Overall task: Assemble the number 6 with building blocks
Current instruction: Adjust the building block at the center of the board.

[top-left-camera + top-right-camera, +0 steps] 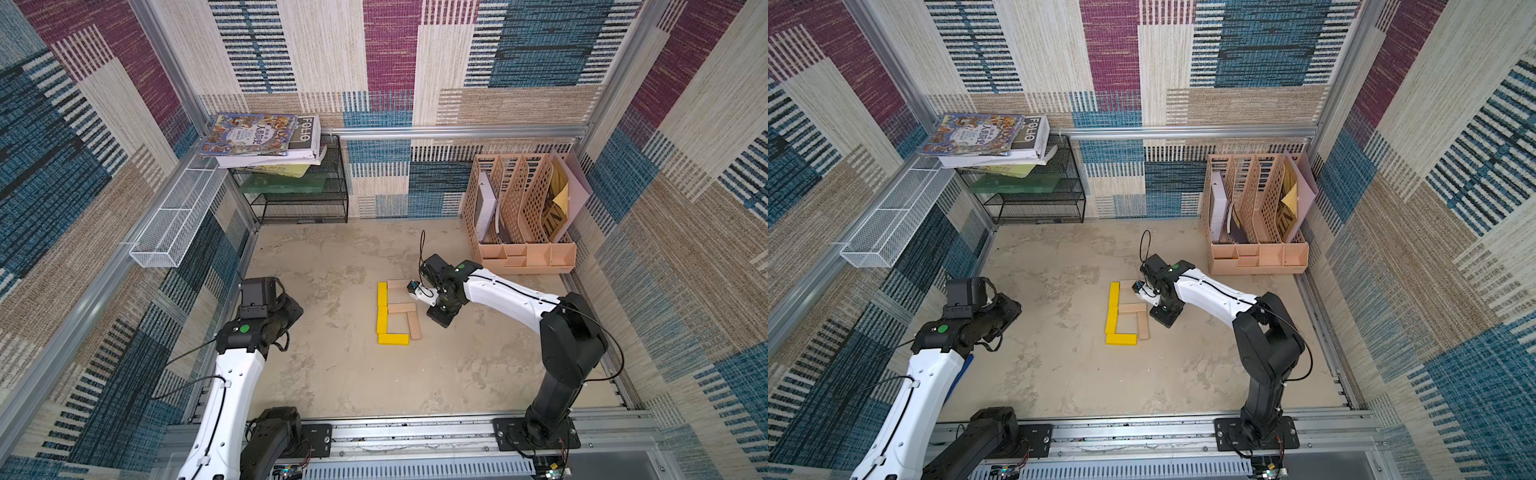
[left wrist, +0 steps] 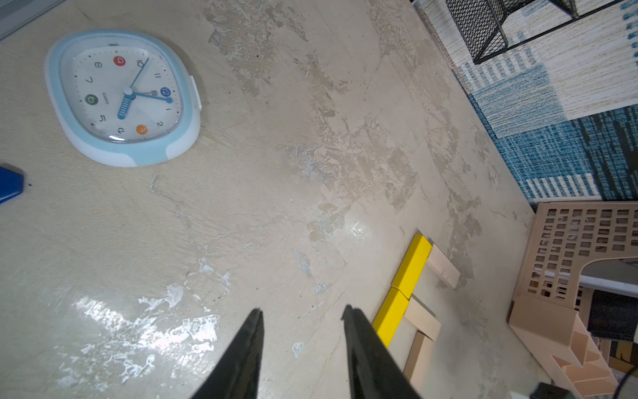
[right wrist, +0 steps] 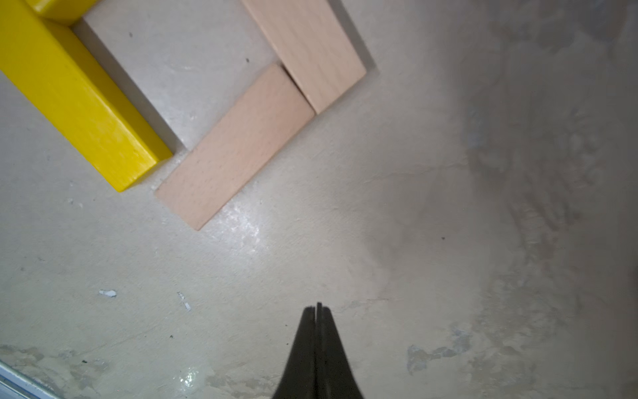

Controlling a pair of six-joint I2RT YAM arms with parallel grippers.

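The building blocks lie flat in the middle of the table as the number 6 (image 1: 395,311) (image 1: 1125,313). Two yellow bars (image 1: 382,307) make the spine and a third yellow bar (image 1: 393,339) the base. Tan bars form the top stroke (image 1: 398,285), the middle stroke (image 1: 401,308) and the loop's right side (image 1: 414,326). My right gripper (image 3: 317,305) is shut and empty, pointing down at bare table just right of the loop, apart from the tan side bar (image 3: 238,148). My left gripper (image 2: 302,311) stands open and empty, left of the digit's yellow spine (image 2: 411,269).
A light-blue clock (image 2: 124,96) and a dark-blue object (image 2: 10,186) lie on the table near my left arm. At the back stand a black wire rack (image 1: 299,199) bearing books and a tan file organizer (image 1: 519,232). A white mesh basket (image 1: 174,220) hangs on the left wall.
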